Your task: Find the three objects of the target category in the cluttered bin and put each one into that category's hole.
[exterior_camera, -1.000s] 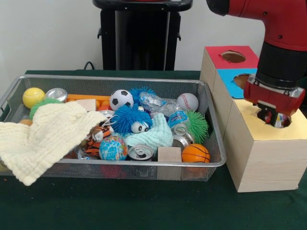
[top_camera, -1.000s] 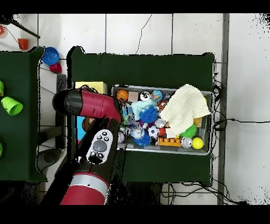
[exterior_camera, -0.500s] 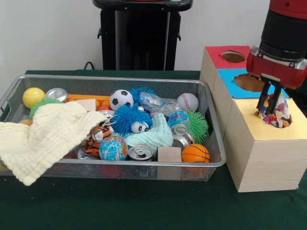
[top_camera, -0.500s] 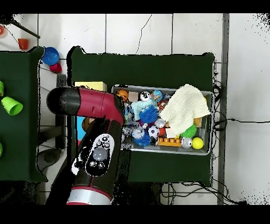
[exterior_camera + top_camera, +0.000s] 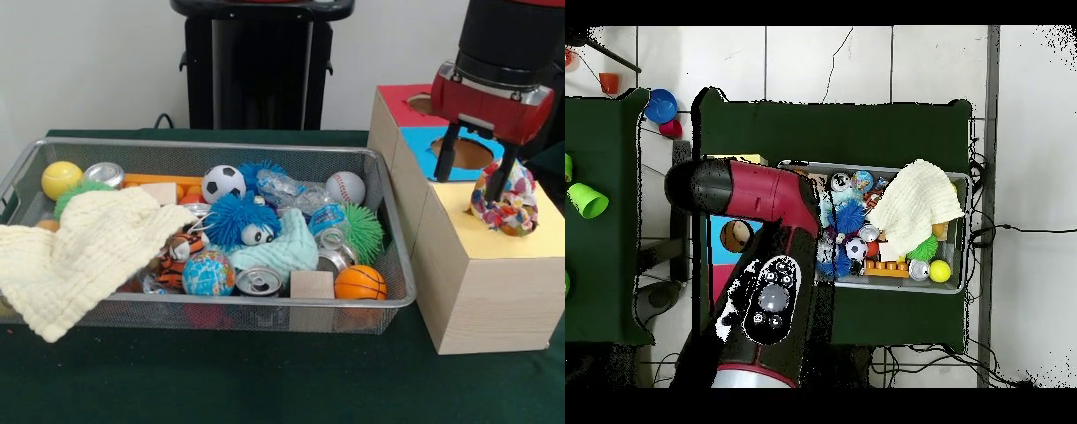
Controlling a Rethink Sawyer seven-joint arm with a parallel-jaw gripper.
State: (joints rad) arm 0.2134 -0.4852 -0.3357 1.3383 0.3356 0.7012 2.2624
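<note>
Gripper spread wide, empty, above the box at the table's right edge. Confetti cloth bunched upright in the yellow hole, beside the right fingertip, not pushed through. Bin lies left.

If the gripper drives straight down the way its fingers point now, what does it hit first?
Probably the confetti-patterned white cloth bunched in the yellow-surround hole: the open gripper points down with its right-hand finger in front of it. Its other finger lines up nearer the blue-surround hole; depth is unclear.
</note>
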